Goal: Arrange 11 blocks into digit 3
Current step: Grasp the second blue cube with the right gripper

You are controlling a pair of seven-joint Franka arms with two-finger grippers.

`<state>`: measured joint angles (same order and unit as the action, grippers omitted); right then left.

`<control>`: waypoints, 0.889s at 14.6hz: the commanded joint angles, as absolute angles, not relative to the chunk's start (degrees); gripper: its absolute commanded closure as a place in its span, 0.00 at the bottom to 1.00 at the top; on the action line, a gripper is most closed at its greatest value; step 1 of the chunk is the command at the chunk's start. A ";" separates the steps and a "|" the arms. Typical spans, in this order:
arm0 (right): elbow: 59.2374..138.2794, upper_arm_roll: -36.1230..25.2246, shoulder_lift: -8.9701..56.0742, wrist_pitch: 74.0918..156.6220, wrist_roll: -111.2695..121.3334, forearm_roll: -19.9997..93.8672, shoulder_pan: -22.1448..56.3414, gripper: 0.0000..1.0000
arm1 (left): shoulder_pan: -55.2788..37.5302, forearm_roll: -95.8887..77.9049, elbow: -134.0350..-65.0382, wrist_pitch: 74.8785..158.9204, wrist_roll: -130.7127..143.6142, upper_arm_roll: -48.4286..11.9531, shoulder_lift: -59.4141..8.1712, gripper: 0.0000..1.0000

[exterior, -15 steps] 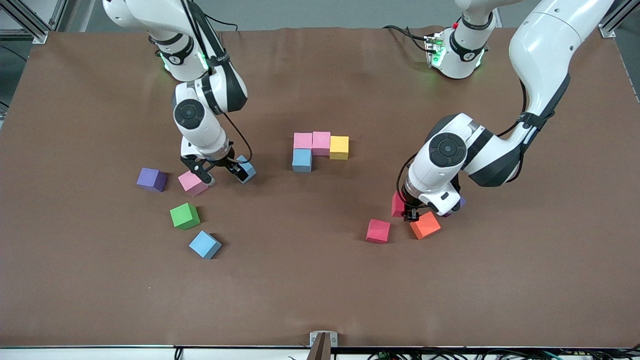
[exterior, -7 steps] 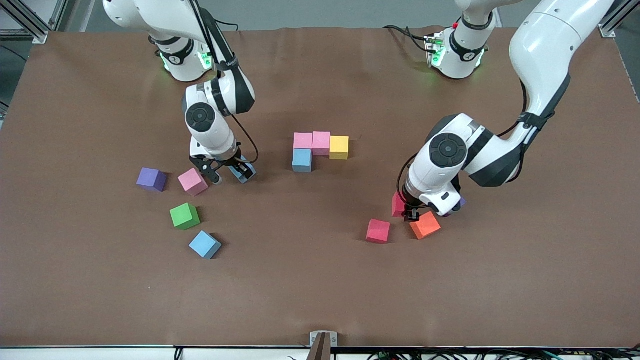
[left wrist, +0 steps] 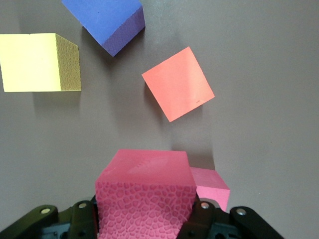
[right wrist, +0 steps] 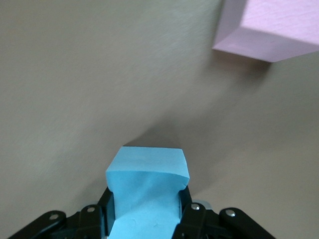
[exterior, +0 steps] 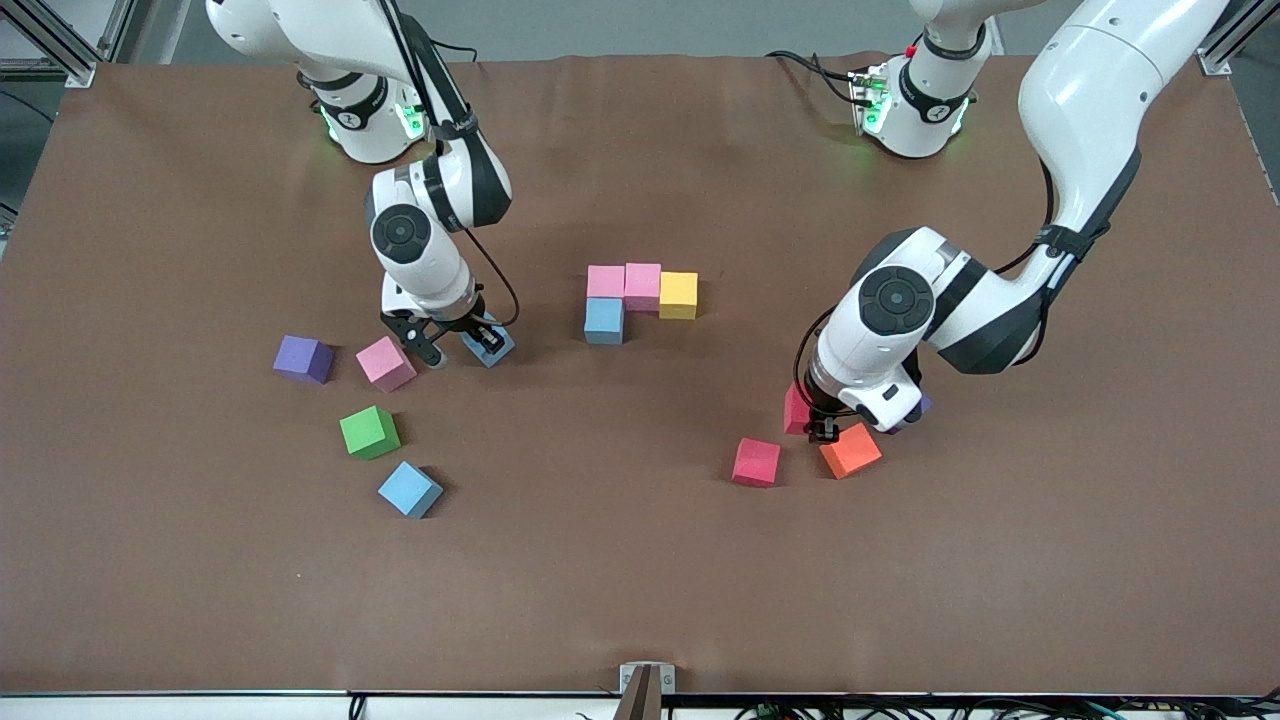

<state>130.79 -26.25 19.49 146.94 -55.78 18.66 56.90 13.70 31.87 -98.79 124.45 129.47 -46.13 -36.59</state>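
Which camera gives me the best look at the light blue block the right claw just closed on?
The right wrist view: the light blue block fills the space between the right claw's fingers, visibly squeezed. The front view shows only a corner of it under the claw. The left wrist view does not show it.

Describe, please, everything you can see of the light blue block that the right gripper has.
The light blue block is a small matte cube with plain faces, foam-like in look. The right gripper has its jaws shut on two of its sides. In the right wrist view its top edge looks slightly squeezed. It sits at the table, turned askew, beside a loose pink block, apart from it.
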 commanded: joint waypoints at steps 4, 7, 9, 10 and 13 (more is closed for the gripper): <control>125.61 -25.05 18.90 143.10 -39.91 19.60 57.13 0.85 | 14.24 32.61 -99.14 124.89 129.90 -46.49 -36.39 0.53; 119.90 -25.14 19.16 138.44 -36.14 19.07 56.95 0.98 | 14.24 32.61 -99.05 124.89 129.90 -46.49 -36.39 0.53; 117.17 -25.14 20.03 136.59 -32.79 18.99 56.95 1.00 | 14.24 32.61 -99.05 124.89 129.90 -46.49 -36.39 0.53; 115.07 -25.14 21.43 136.58 -30.87 18.81 57.13 0.99 | 14.24 32.61 -99.14 124.89 129.90 -46.49 -36.39 0.53; 107.86 -24.96 27.05 136.49 -29.70 18.90 58.26 0.99 | 14.24 32.61 -99.14 124.89 129.90 -46.49 -36.39 0.53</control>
<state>113.69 -25.02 21.78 137.31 -30.70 18.72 57.30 13.78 31.87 -98.80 124.45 129.47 -46.12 -36.59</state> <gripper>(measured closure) 0.480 0.414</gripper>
